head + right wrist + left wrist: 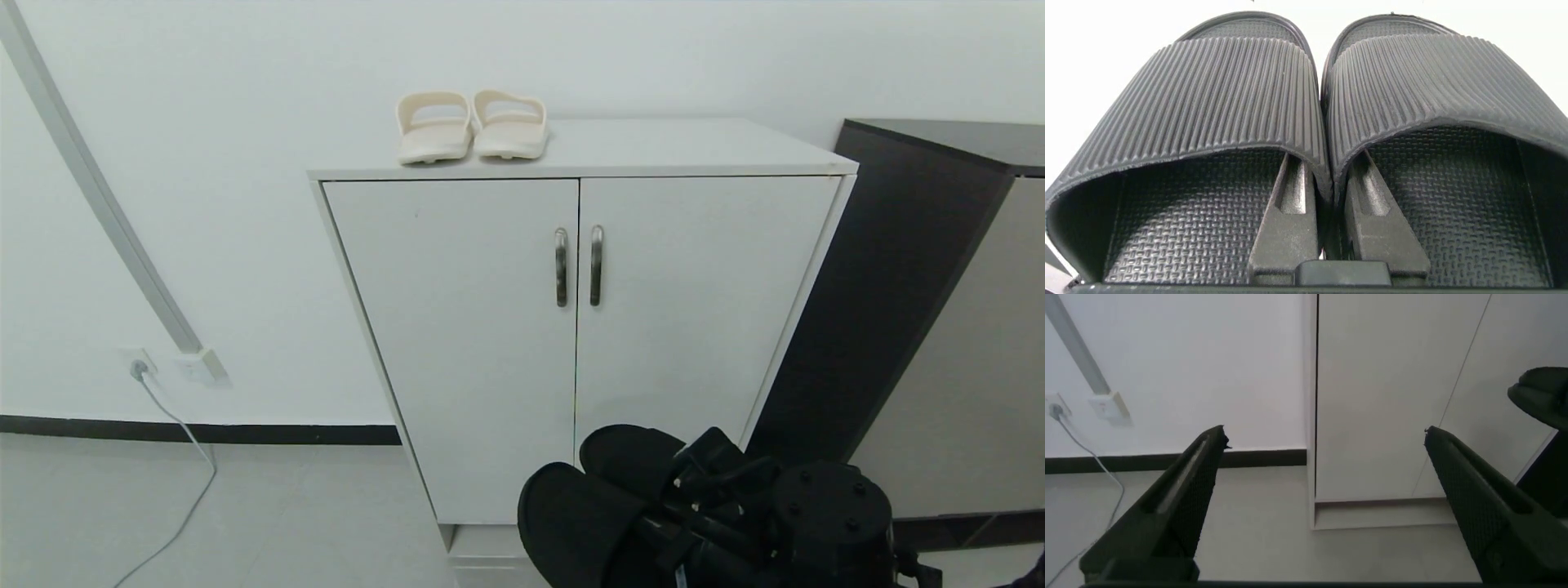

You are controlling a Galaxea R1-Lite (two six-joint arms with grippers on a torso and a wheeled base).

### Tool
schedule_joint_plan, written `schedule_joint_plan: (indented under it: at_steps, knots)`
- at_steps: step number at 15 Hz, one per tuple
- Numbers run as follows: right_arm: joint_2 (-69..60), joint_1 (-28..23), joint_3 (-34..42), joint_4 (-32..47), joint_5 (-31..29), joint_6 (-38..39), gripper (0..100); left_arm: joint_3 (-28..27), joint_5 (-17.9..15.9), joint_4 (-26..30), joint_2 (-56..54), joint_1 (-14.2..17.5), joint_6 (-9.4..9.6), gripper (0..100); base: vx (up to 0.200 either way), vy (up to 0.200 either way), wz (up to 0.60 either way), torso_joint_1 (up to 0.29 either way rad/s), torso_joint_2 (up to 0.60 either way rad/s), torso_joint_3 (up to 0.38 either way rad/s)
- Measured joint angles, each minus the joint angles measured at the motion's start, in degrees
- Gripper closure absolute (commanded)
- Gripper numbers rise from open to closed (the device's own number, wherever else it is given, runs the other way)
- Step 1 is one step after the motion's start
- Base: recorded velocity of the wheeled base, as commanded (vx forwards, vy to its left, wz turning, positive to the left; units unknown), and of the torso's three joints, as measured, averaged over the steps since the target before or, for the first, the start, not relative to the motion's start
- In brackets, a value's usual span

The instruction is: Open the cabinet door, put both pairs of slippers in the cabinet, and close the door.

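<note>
The right gripper [1327, 163] is closed on the black slippers [1233, 90]. One of its fingers [1282, 229] is pushed into each slipper, under the strap. The two inner walls are pinched between them. The slippers are held side by side, with their long sides touching. Their toes are pointed away from the gripper, and their length runs straight out from it. In the head view the pair is held low, in front of the bottom of the right door [694, 310]. There the round ends are turned toward the robot's left.

The left gripper [1324, 433] is held low as well. Its fingers [1184, 498] are spread wide apart, and nothing is held between them. Past them the floor [1257, 506] and the lower part of the white cabinet [702, 147] are seen.

The cabinet is stood against the wall. The left door [465, 327] and the right door are both shut. Two metal handles [562, 267] are set upright, close together, where the doors meet.

The cream slippers [471, 126] are placed on top of the cabinet, on its left part, near the front edge. They are laid side by side and touching. Their heels are turned toward the robot and their toes toward the wall, so their length runs front to back.

A dark cabinet [882, 310] is stood just beside the white one, on its right. On the wall to the left a socket [139, 363] is seen, and a grey cable [192, 457] is plugged into it and dropped to the floor.
</note>
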Motion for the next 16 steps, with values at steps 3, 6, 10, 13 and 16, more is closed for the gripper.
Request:
schedule_joint_plan:
  at_steps: [3,6,10,13,16]
  knots:
    - [0.35,0.09,0.0,0.0,0.02,0.01,100,0.0,0.07,0.02,0.0,0.0,0.0,0,0.0,0.0,0.0,-0.036,0.44,0.393]
    - [0.52,0.23,0.05,0.0,0.02,0.01,100,0.02,0.15,0.1,0.07,-0.02,0.05,0,0.0,0.0,0.0,-0.009,0.24,0.219]
    - [0.55,0.45,0.07,-0.66,0.05,0.06,100,-0.15,0.45,-0.04,1.94,-0.02,0.82,0,0.0,0.0,0.0,-0.001,0.02,0.015]
    - [0.57,0.48,0.11,-1.15,0.05,0.11,100,-4.22,-0.9,-2.22,8.67,-0.3,-0.38,0,0.0,0.0,0.0,0.0,0.0,0.0]
    - [0.74,0.17,-0.02,-1.18,0.05,0.13,100,-9.74,-6.77,-10.03,22.5,-1.9,-1.55,0,0.0,0.0,0.0,0.0,0.0,0.0]
